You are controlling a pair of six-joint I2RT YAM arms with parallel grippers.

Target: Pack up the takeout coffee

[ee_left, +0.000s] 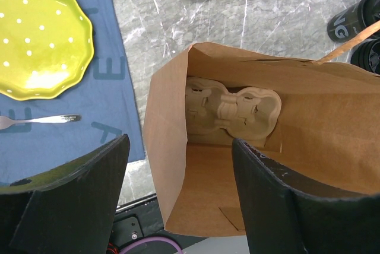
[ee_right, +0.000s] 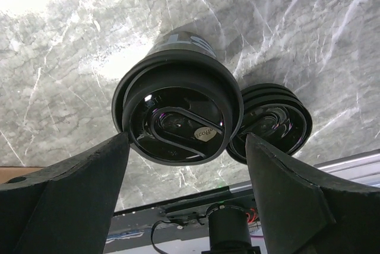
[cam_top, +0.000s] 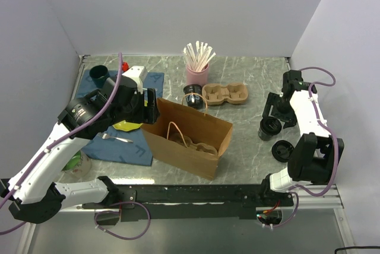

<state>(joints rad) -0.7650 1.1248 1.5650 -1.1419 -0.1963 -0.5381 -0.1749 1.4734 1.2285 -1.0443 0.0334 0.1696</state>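
While the left pincer [ee_left: 178, 165] hung over the mouth of the paper bag [cam_top: 187, 141] with its jaws spread wide and gripping nothing, the right pincer [ee_right: 184, 147] stood equally agape above the lidded coffee cup [ee_right: 178, 111], a finger on either side and neither touching it. That cup stood upright on the bench [cam_top: 249, 70] at 3 o'clock from the bag, well apart from it. A loose lid [ee_right: 273, 123] lay just beside the cup at its 5 o'clock. One pulp cup carrier [ee_left: 231, 108] lay at the bottom of the bag; a second carrier [cam_top: 225, 94] sat at the bag's 1 o'clock. The yellow plate [ee_left: 41, 37] and fork [ee_left: 41, 119] rested on the blue mat [ee_left: 71, 141] at the bag's 9 o'clock.
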